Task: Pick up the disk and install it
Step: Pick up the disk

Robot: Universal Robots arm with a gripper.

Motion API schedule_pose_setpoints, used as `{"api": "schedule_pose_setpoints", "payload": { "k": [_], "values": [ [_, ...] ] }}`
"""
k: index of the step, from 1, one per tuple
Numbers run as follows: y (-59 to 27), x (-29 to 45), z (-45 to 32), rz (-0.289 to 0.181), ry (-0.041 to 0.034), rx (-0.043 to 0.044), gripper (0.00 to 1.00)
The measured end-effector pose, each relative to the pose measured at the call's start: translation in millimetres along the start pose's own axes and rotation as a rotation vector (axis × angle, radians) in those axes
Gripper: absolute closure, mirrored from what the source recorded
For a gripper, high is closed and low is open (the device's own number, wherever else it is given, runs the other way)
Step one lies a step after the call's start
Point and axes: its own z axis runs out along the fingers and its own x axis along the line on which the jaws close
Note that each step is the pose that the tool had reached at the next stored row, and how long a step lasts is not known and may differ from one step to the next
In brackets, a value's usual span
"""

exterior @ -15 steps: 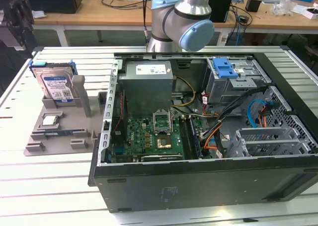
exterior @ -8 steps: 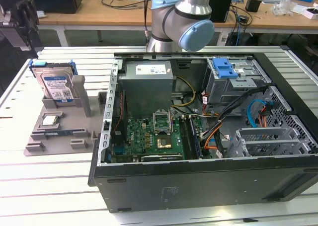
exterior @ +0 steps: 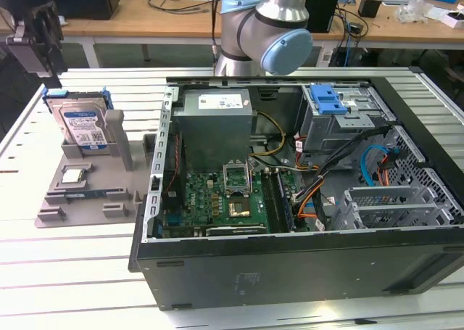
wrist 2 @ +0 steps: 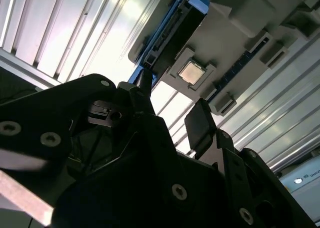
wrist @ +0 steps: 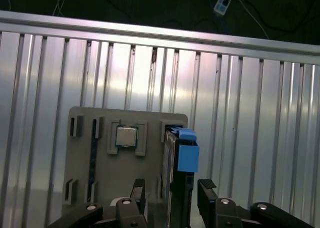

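disk (wrist: 179, 160) lines up under my gripper (wrist: 172, 190), which hangs half open, holding nothing, a finger to either side. it stands on edge in a grey holder (wrist: 127, 173), i judge so its flat sides are free to pinch. farther along the ribbed surface (wrist: 250, 138) lies the open computer case (exterior: 290, 199).

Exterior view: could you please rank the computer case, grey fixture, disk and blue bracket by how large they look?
Largest to smallest:
1. computer case
2. grey fixture
3. disk
4. blue bracket
The last two don't look close: the disk appears clearly larger.
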Motion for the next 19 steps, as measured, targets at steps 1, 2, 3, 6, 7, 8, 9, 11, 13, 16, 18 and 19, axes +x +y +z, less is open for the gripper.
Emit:
{"api": "schedule_pose_setpoints", "payload": {
  "k": [1, 2, 3, 6, 7, 8, 9, 11, 13, 16, 18, 19],
  "values": [
    [0.0, -0.6, 1.4, 0.000, 0.0000, -0.0001, 0.46],
    [0.2, -2.8, 3.9, 0.000, -0.0001, 0.0001, 0.46],
    [1.6, -7.3, 8.4, 0.000, -0.0001, 0.0003, 0.46],
    [6.1, -15.0, 19.0, 0.000, -0.0001, 0.0002, 0.46],
    [6.2, -15.0, 20.7, 0.000, 0.0000, 0.0001, 0.46],
    [6.2, -15.0, 22.7, 0.000, 0.0000, 0.0001, 0.46],
    [6.3, -14.9, 24.4, 0.000, 0.0000, 0.0001, 0.46],
    [6.4, -14.9, 28.6, 0.000, 0.0000, 0.0001, 0.46],
    [6.6, -14.9, 33.0, 0.000, -0.0001, 0.0002, 0.46],
    [7.9, -15.0, 42.0, 0.000, 0.0000, 0.0002, 0.46],
    [8.3, -15.0, 46.4, 0.000, -0.0001, 0.0001, 0.46],
    [8.5, -15.0, 48.6, 0.000, 0.0000, 0.0001, 0.46]
  ]
}}
